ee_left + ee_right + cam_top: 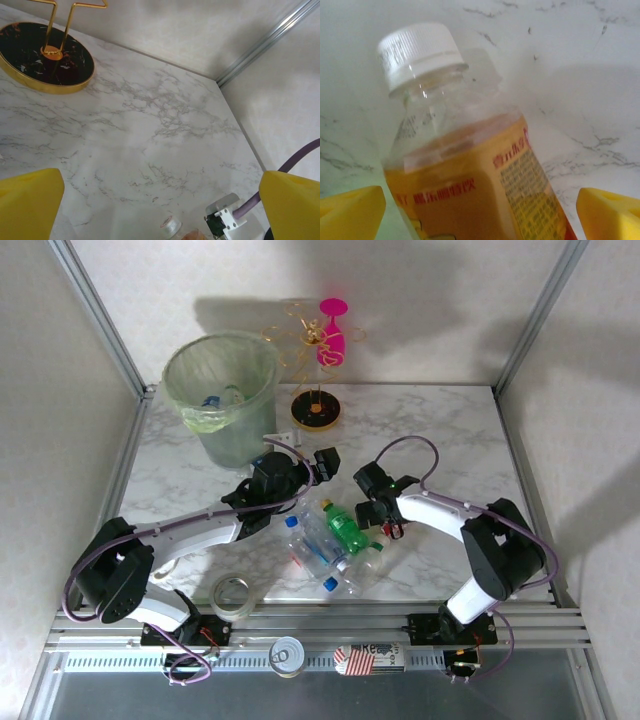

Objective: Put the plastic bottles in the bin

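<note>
Right claw: jaws at full spread, nothing gripped. Orange-label bottle sits betw. its yellow fingers, apparently clear of both. Bottle's long axis runs away from claw; white cap at far end, leaning left in wrist view.

Left claw: wide open, empty, over bare bench.

Other plastic bottles heaped near-centre betw. arms. Bin far left, nearer left arm.

Judgement: right claw placed to close on bottle body.
</note>
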Available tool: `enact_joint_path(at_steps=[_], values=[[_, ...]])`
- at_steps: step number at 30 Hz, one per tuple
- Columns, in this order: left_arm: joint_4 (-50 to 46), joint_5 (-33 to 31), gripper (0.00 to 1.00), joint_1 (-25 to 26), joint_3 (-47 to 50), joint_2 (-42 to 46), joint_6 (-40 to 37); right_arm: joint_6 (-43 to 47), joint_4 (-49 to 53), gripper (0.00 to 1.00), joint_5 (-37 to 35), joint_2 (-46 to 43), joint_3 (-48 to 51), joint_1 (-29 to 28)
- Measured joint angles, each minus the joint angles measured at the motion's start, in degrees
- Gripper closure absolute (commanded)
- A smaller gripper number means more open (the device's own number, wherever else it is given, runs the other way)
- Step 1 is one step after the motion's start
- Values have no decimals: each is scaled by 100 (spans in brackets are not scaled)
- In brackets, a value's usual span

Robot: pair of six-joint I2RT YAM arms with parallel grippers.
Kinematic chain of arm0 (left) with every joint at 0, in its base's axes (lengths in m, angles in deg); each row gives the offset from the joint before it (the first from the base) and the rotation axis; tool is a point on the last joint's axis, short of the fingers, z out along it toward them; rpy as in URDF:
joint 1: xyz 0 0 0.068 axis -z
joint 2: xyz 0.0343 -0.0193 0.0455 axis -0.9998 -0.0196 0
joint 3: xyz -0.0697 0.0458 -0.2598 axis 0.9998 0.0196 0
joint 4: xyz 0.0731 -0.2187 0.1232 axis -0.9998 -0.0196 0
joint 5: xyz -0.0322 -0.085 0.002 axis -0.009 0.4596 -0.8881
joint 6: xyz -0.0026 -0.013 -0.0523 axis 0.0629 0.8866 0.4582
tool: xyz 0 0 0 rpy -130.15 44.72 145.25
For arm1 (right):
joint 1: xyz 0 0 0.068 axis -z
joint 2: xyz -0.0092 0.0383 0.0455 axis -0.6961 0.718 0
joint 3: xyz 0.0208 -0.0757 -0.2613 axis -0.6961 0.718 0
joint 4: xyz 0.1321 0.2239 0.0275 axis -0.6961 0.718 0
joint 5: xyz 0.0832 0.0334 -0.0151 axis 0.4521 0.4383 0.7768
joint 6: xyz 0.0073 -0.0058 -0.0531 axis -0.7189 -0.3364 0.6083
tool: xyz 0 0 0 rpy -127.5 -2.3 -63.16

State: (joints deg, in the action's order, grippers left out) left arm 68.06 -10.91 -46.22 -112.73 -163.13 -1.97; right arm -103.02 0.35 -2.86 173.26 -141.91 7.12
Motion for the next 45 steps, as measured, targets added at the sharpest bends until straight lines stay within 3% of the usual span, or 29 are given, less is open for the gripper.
enact_joint_path(at_steps=[10, 17, 25, 33, 45], values=[[188, -234, 0, -127, 470, 203, 341, 212, -396, 24, -13, 302, -151, 284], [286, -210, 0, -184, 481, 282, 402, 280, -586, 43, 2, 433, -151, 374], [555, 166, 0, -188, 527, 280, 358, 223, -870, 47, 365, 153, -151, 629], [999, 778, 0, -188, 557, 269, 240, -15, -1849, 48, 1493, -498, -619, 1008], [1451, 1845, 0, -188, 557, 155, 72, -1172, -4030, 49, 4138, -723, -876, 1412]])
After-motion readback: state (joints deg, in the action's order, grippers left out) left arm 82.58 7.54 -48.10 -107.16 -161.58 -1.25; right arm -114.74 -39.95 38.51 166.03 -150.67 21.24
